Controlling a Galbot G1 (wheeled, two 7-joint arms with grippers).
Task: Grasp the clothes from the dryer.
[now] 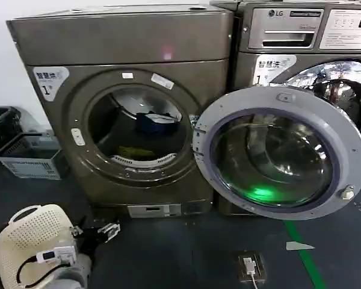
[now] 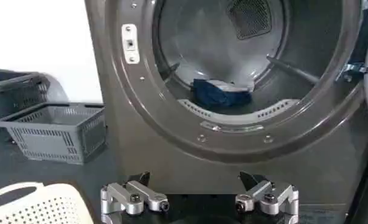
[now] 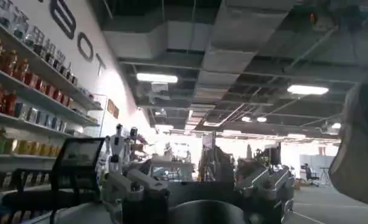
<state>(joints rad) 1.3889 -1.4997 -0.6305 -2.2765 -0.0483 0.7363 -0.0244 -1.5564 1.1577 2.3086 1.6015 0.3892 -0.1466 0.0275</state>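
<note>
The bronze-grey dryer (image 1: 132, 102) stands with its round door (image 1: 280, 150) swung wide open toward 3 o'clock. Inside the drum, a crumpled navy cloth (image 1: 156, 122) with a white edge lies toward 12 o'clock of a yellow-green piece (image 1: 135, 152) lying flat near the porthole's lower rim.

"1" on dryer (image 1: 50, 81); "LG" on washer (image 1: 278, 13)

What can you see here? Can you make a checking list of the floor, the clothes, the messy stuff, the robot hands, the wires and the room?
Surface: dark floor, green stripe.
Job's things: dryer door swung open; navy cloth and yellow-green cloth inside the drum.
Clutter: white basket, grey crate.
Grippers: left gripper open, low before the dryer; right gripper pointing away at a hall.
Cables: white plug in floor socket.
Surroundings: LG machine, stocked shelves.
</note>
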